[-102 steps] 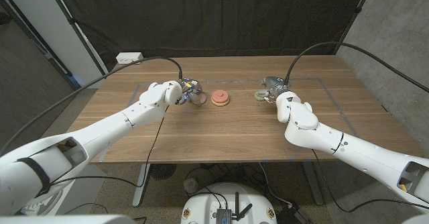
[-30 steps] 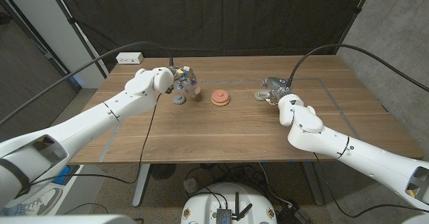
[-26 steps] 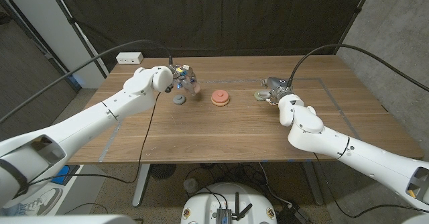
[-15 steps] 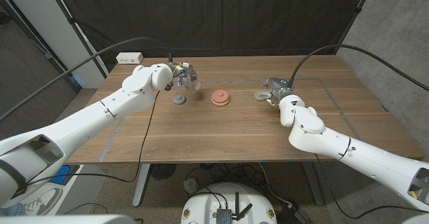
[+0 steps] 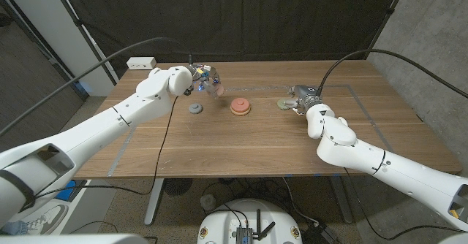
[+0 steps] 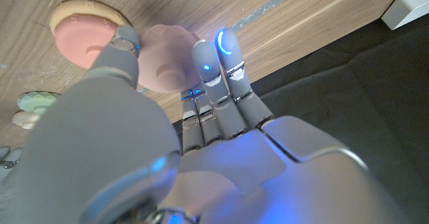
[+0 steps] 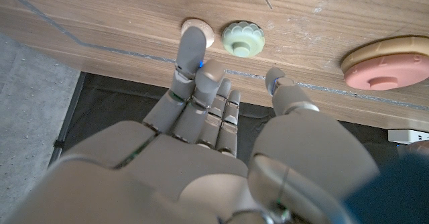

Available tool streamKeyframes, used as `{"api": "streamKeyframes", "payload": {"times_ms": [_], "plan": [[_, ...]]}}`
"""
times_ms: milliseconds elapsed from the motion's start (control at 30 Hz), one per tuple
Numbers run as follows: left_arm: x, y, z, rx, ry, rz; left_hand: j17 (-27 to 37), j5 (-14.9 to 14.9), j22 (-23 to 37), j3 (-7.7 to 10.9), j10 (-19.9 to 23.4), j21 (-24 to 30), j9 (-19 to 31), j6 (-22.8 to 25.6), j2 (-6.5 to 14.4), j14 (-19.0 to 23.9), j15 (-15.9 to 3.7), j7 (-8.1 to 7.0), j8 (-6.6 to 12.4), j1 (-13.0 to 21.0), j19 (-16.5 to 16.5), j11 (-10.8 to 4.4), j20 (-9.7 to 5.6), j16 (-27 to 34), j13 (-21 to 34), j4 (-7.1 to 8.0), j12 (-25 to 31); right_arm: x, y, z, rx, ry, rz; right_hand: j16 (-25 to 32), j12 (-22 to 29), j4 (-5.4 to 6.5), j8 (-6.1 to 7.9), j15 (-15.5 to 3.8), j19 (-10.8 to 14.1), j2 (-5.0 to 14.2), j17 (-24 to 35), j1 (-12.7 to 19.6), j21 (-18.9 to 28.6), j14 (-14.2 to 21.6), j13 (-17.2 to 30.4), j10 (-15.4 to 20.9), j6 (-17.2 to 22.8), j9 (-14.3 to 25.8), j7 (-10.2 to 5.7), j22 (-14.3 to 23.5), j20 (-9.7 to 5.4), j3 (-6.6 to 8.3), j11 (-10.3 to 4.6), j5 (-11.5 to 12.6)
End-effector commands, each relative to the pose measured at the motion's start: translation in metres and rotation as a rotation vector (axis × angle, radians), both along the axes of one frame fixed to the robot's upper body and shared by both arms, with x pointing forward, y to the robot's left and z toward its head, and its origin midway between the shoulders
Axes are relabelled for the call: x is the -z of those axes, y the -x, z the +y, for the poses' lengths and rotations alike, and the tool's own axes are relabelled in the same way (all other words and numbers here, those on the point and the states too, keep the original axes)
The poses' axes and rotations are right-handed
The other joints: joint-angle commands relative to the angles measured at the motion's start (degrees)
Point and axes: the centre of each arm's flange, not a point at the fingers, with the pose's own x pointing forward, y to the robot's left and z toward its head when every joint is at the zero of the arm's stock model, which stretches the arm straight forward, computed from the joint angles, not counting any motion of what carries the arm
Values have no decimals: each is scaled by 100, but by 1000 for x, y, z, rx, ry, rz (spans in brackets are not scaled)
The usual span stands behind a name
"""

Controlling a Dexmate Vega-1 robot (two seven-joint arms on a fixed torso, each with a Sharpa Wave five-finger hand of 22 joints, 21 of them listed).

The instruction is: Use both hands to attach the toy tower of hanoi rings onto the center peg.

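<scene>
— Holding what, the left robot hand [image 5: 203, 79]?
— A pale pink ring [image 6: 166, 66], pinched between thumb and fingers, lifted above the worktop [image 5: 241, 145], left of the pink base [image 5: 240, 107]. A grey ring [image 5: 194, 108] lies just below it.
— Right robot hand [image 5: 301, 98]?
— Fingers loosely spread, holding nothing, beside a green ring [image 7: 242, 38] and a beige ring [image 7: 194, 29], right of the base.
</scene>
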Motion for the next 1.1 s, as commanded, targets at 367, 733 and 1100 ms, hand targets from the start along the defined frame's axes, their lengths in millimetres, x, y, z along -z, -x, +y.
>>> {"api": "streamKeyframes", "payload": {"times_ms": [367, 733, 1100], "plan": [[-1, -11, -30, 109, -38, 13, 32, 40, 8, 102, 581, 19, 11, 76, 211, -8, -409, 0, 17, 215, 1, -488, -790, 14, 272, 33, -14, 0, 0, -7, 17, -16, 2, 33, 10, 15, 0, -191, 33, 47, 15, -36, 33, 62, 25, 37, 73, 21, 4, 0, -450, 56, 13, 36], [5, -22, -48, 169, -62, 37, 20, 41, 38, 99, 644, 40, 17, 130, 209, 3, -409, 4, 16, 235, 26, -512, -790, 9, 319, 40, -21, 1, -2, -9, 25, -21, 7, 49, -2, 15, -4, -190, 38, 52, 22, -48, 36, 68, 21, 37, 74, 24, 8, 1, -450, 68, 24, 43], [8, -29, -58, 210, -76, 61, 35, 37, 55, 86, 652, 38, 22, 136, 214, 24, -409, 7, -5, 210, 27, -495, -784, 17, 368, 64, -52, 0, -2, -12, 31, -26, 5, 59, -1, 16, -7, -190, 42, 58, 23, -59, 37, 69, 26, 49, 81, 27, 2, 1, -451, 80, 19, 48]]}}
